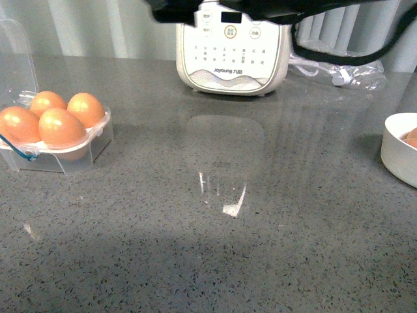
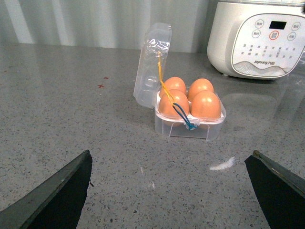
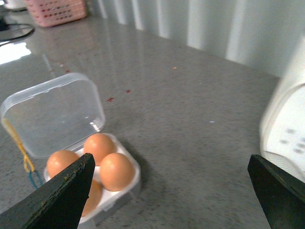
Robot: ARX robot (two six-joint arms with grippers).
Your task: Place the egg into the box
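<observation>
The clear box (image 1: 91, 147) stands at the table's left with its lid (image 1: 16, 55) open, and every cell holds a brown egg (image 1: 62, 127). In the left wrist view the box (image 2: 190, 128) and its eggs (image 2: 206, 104) lie ahead of my open, empty left gripper (image 2: 171, 153), well apart from it. In the right wrist view the box (image 3: 135, 177) with its eggs (image 3: 116, 171) sits beside one finger of my open, empty right gripper (image 3: 171, 156). Another brown egg (image 1: 412, 137) shows in the white bowl at the right edge.
A white rice cooker (image 1: 231, 55) stands at the back centre. The round white bowl (image 1: 397, 156) sits at the right edge. A plastic bag (image 1: 345, 72) lies at the back right. A pink basket (image 3: 57, 9) is far off.
</observation>
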